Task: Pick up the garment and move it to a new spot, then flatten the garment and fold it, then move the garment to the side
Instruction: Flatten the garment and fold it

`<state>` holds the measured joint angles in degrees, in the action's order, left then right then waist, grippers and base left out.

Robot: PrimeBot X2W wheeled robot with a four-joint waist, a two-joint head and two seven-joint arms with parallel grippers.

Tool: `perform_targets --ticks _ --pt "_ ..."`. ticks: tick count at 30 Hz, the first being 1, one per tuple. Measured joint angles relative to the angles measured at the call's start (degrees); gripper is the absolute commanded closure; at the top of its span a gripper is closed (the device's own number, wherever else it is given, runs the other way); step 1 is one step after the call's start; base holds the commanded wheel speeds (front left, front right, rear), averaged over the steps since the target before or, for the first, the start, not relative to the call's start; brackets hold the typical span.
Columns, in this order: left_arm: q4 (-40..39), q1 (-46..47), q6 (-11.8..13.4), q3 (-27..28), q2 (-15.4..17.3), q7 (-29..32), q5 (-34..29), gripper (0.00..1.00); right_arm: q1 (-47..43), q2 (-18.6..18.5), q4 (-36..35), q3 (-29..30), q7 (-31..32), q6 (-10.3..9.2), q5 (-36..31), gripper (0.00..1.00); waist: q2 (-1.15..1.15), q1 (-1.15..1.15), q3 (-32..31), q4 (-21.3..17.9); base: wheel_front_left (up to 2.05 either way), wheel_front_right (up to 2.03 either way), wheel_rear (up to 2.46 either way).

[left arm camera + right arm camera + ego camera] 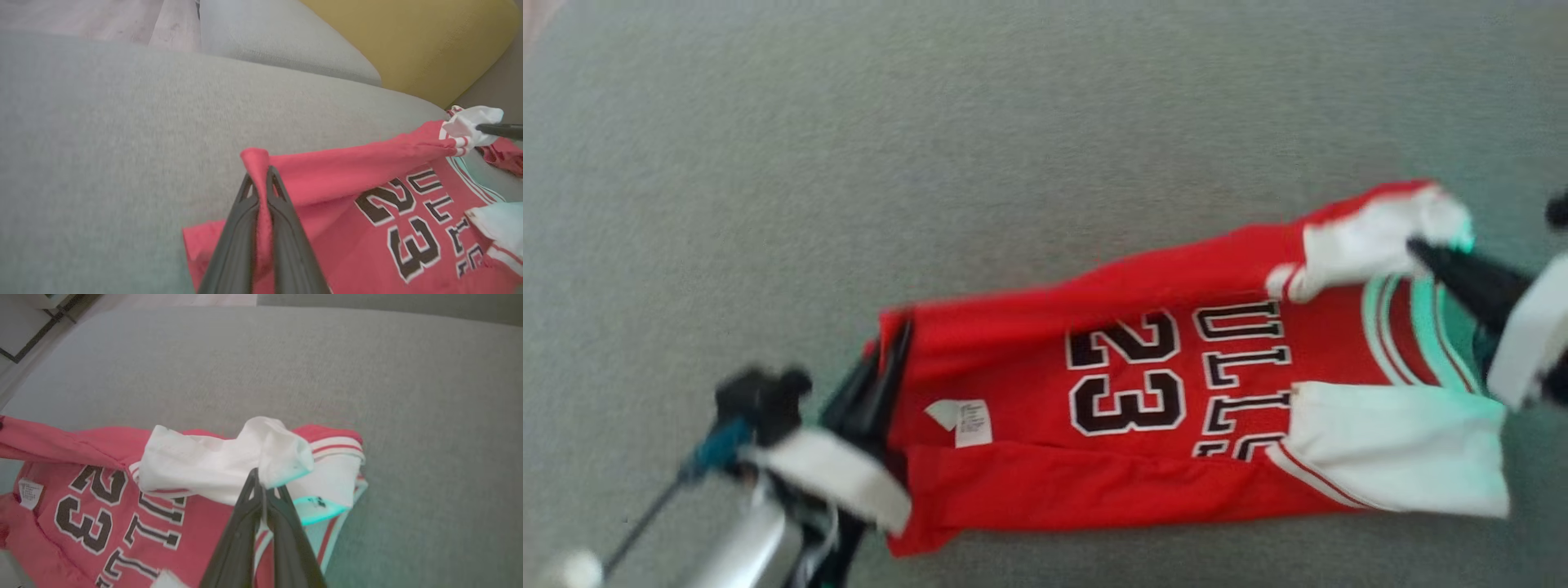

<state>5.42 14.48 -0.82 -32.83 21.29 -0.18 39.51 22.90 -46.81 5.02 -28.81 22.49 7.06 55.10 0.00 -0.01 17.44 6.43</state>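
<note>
Lower left of the head view, the left gripper [897, 339] is clamped tight on a corner of the garment [1013, 343], red cloth pinched between its dark fingers. In the left wrist view, a red fold pokes up past those closed fingers [245, 208] at centre frame, above the grey cushion [102, 143]. Moving right, the garment stretches across the lower centre of the head view. The number 23 faces up, a white label [964, 420] lies near the left end, and the upper edge is drawn in a line between the two grippers. Far right, the right gripper [1421, 247] reaches in from the edge, squeezed shut on the garment's white part at the upper right. In its own wrist view, white fabric bunches over the fingers [250, 492]. A yellow cushion [408, 45] sits upper right in the left wrist view.
</note>
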Motion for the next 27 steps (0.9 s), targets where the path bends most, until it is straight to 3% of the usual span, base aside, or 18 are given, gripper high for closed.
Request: perform_targets --ticks 2,3,4,5,6,7,8,10,11,12,16,20,24,27 --pt "-2.67 -4.41 1.16 0.23 0.46 -0.53 0.78 0.99 -4.07 -0.58 -1.60 1.02 -0.42 0.00 0.34 1.00 0.00 -0.01 -0.61 -1.17 0.00 0.00 0.00" --pt "-3.76 -6.08 1.53 0.35 0.44 -0.94 1.36 0.89 -5.54 -0.74 -2.09 1.57 -0.59 0.00 0.32 1.00 0.00 -0.01 -0.82 -1.76 0.00 0.00 0.00" --pt "-4.53 -7.40 2.07 0.45 0.37 -1.22 1.86 0.71 -6.81 -0.76 -2.38 1.97 -0.66 0.00 0.23 1.00 0.00 -0.01 -0.98 -2.33 0.00 0.00 0.00" --pt "-4.83 -8.28 2.53 0.40 0.43 -1.24 1.83 0.59 -7.78 -0.69 -2.55 2.19 -0.65 0.00 0.07 1.00 0.00 0.00 -1.11 -2.86 0.00 0.00 0.00" --pt "-4.86 -8.89 3.10 0.41 0.56 -1.25 1.74 0.21 -8.60 -0.40 -2.60 2.33 -0.55 0.00 -0.34 0.88 0.00 0.00 -1.19 -3.35 0.00 0.00 0.00" --pt "-4.85 -9.38 3.71 0.43 0.75 -1.34 1.75 0.23 -9.26 -0.01 -2.81 2.35 0.22 0.00 -0.43 0.84 0.00 0.00 -1.24 -3.80 0.00 0.00 0.00" --pt "-4.83 -9.79 4.05 0.45 1.04 -1.41 1.71 0.25 -9.95 0.42 -3.28 2.31 1.08 0.00 -0.57 0.70 0.00 0.00 -1.27 -4.21 0.00 0.00 0.00" --pt "-4.82 -10.83 5.17 0.77 1.44 -1.43 1.60 0.04 -11.12 1.74 -4.16 2.58 2.37 0.00 -0.73 0.28 0.00 0.01 -1.29 -4.81 0.00 0.00 0.00" --pt "-4.79 -11.43 5.93 1.22 1.52 -1.60 1.57 0.00 -11.72 2.12 -4.63 2.75 3.30 0.00 -0.74 0.10 0.00 0.01 -1.31 -4.97 0.00 0.00 0.00" --pt "-4.63 -11.97 6.61 1.41 1.80 -1.92 1.22 0.00 -12.40 2.32 -5.06 3.01 4.26 0.00 -0.74 0.00 0.00 0.01 -1.37 -5.06 0.00 0.00 0.00" --pt "-4.54 -13.69 8.59 2.29 2.74 -3.49 0.10 0.00 -14.89 3.19 -5.77 7.67 5.26 0.00 -1.16 0.00 0.00 0.01 -1.72 -4.88 0.00 0.00 0.00" --pt "-5.09 -13.90 13.86 5.61 2.26 -9.39 -2.63 0.00 -15.43 5.19 -5.15 14.32 6.92 0.00 -1.24 0.00 0.00 0.01 -2.17 -4.37 0.00 0.00 0.00" --pt "-6.82 -13.93 17.02 7.28 -0.70 -13.52 -6.12 0.00 -15.61 8.40 -2.93 19.93 10.78 0.00 -2.03 0.00 0.00 0.01 -2.05 -3.64 0.00 0.00 0.00" --pt "-7.91 -14.12 17.55 7.36 -3.58 -14.11 -9.93 0.00 -16.24 10.68 -0.75 22.12 15.26 0.00 -4.44 0.00 0.00 0.01 -1.66 -2.82 0.00 0.00 0.00"
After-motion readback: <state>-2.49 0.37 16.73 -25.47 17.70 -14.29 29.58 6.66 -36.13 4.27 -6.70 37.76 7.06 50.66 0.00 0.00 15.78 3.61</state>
